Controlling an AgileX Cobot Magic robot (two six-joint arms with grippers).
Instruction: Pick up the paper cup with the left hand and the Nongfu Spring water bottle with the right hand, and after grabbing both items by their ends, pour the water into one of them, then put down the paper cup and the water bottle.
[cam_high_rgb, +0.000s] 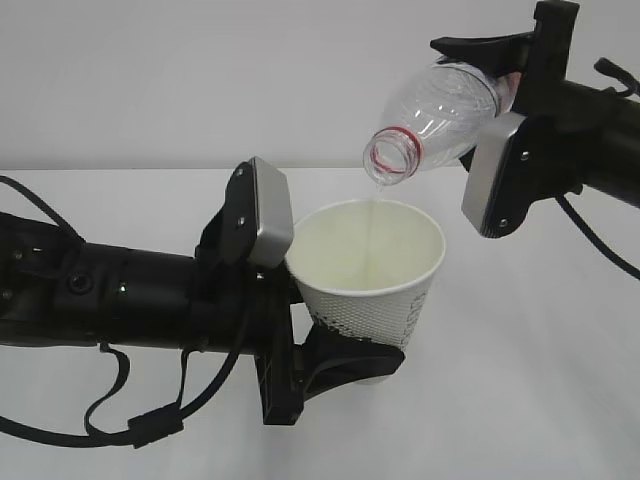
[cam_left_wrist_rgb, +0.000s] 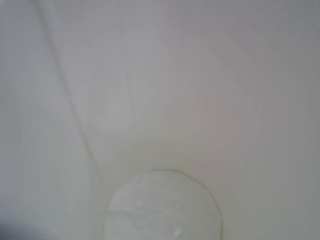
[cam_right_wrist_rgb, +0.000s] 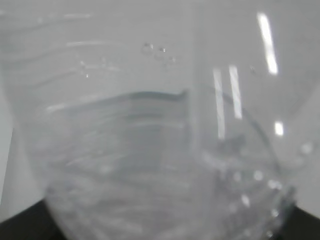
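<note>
The left pincer (cam_high_rgb: 345, 355), nearest the camera, is clamping the paper cup (cam_high_rgb: 372, 270) near its base, holding it upright above the counter (cam_high_rgb: 530, 400). Above the cup, the right pincer (cam_high_rgb: 505, 105) is gripping the tilted bottle (cam_high_rgb: 440, 115), water (cam_high_rgb: 372, 235) trickling in. Best keeping the mouth centred over the cup. The right wrist view alone is showing droplets inside the bottle.

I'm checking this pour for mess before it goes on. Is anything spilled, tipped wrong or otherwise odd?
Nothing stands out. The water bottle is tilted mouth-down over the paper cup, and a thin stream of water falls inside the rim. No puddle shows on the table, and the cup sits upright.
</note>
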